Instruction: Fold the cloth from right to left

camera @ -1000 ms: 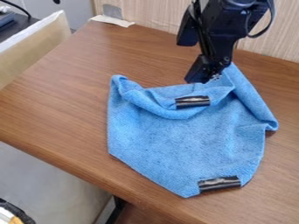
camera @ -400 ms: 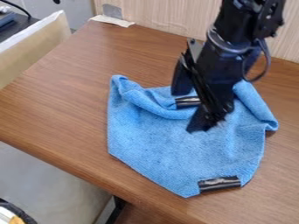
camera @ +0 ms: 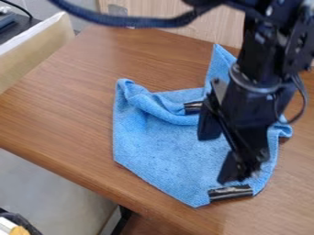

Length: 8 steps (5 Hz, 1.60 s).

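"Pincer (camera: 219, 158) wide or narrow?"
"Wide, its two fingers well apart, with blue cloth (camera: 165, 142) seen between them."
"And around it?"
"Cloth's on the brown table (camera: 61, 101), right of centre. Pale wall (camera: 211, 32) behind, tan panel (camera: 36, 50) along the upper left, some dark thing (camera: 9, 23) past that. Bottom left corner has a thing in black, white and orange; can't tell what."
"Anything in the way?"
"The arm (camera: 264, 59), mostly. It covers much of the cloth's right side, though a bit of the edge pokes out to the right of it. A dark cable (camera: 135, 20) crosses the top, over part of a grey tab (camera: 116, 9) by the wall."
"Hard to make out?"
"The upper strip (camera: 193, 108), black, is partly behind the pincer. The lower strip (camera: 230, 193) shows, near the lower fingertip. Whether the fingers touch the cloth, I can't tell."
"How's the arm sitting?"
"In from the upper right, cut off by the top and right edges, slanting down and left over the cloth."
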Tool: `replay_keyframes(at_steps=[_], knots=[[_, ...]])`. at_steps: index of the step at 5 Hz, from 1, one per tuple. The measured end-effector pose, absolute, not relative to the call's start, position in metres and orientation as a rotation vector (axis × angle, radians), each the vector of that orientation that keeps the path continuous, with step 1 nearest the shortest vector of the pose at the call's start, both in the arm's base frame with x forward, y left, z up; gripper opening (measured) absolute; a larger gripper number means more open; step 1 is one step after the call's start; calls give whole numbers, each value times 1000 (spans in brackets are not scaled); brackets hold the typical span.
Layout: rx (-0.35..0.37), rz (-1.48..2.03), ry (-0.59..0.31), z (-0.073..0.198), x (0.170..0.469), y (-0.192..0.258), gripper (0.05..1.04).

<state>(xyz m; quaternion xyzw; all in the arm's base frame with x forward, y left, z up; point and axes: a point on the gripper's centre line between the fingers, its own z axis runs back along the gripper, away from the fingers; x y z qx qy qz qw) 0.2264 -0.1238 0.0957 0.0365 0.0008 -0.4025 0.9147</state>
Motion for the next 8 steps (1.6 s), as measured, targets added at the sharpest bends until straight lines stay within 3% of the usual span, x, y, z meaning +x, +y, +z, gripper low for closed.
replay_keyframes(at_steps=[1,3,5,6,7,8], knots=[[55,-883,-7,86,217,-133,1001],[112,-975,13,62,217,-137,950],[110,-999,31,53,218,-138,363],[110,-993,29,54,218,-138,179],[111,-1001,21,55,218,-137,84],[121,-1003,1,64,218,-135,64]])
